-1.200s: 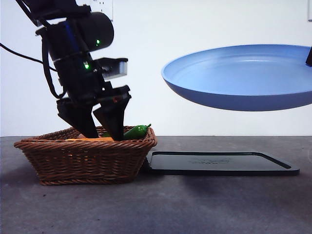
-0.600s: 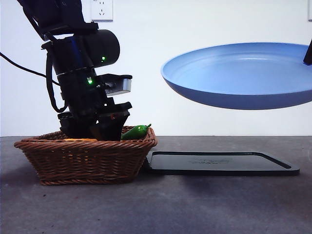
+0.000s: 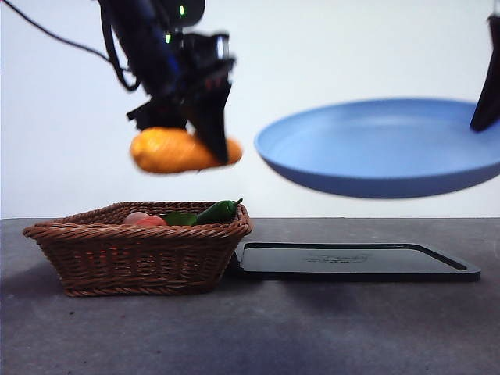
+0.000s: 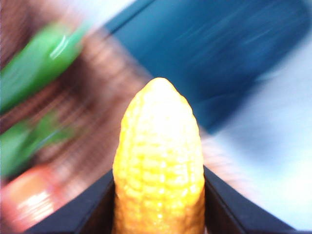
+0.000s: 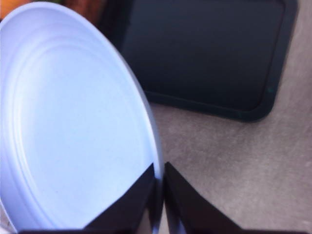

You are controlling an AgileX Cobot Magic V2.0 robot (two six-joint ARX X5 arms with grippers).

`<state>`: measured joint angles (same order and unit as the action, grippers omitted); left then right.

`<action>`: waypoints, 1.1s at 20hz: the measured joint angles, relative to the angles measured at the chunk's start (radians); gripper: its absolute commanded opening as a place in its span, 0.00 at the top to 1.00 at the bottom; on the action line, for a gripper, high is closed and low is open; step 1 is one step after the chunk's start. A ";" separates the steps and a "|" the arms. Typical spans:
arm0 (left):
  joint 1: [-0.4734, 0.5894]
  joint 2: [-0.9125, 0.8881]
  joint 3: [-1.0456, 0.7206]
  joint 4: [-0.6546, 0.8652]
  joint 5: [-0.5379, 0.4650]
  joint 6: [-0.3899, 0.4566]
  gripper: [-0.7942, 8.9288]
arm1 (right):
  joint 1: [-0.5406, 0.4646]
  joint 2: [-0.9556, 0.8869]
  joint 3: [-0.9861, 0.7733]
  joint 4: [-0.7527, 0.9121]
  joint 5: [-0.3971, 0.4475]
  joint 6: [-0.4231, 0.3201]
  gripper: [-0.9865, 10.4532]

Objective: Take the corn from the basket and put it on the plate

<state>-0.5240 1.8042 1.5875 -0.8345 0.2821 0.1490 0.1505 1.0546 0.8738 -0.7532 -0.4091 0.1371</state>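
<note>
- Where the left gripper [image 3: 205, 148] was down in the basket [image 3: 141, 254] a second ago, the corn [image 3: 173, 151] is now clamped between its jaws, lifted clear.
- The plate [image 3: 375, 148] is held aloft beside it, its rim pinched by the right gripper [image 5: 160, 195]; only the transfer is left.

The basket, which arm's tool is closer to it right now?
Left. The left tool hangs just above the basket, gripping the corn. The right tool is off to the side above the black tray, clamped on the plate rim.
</note>
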 measured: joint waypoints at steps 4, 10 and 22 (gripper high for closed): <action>-0.025 -0.050 0.014 -0.013 0.277 -0.032 0.75 | -0.008 0.240 0.001 0.093 -0.063 0.071 0.91; -0.139 -0.043 0.014 0.019 0.248 0.043 0.75 | -0.011 0.334 0.001 0.241 -0.298 0.198 0.91; -0.242 0.060 0.014 0.052 0.177 0.104 0.57 | -0.012 0.333 0.001 0.241 -0.313 0.212 0.91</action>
<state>-0.7658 1.8637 1.6012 -0.7826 0.4591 0.2527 0.1383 1.3880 0.8745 -0.5121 -0.7223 0.3492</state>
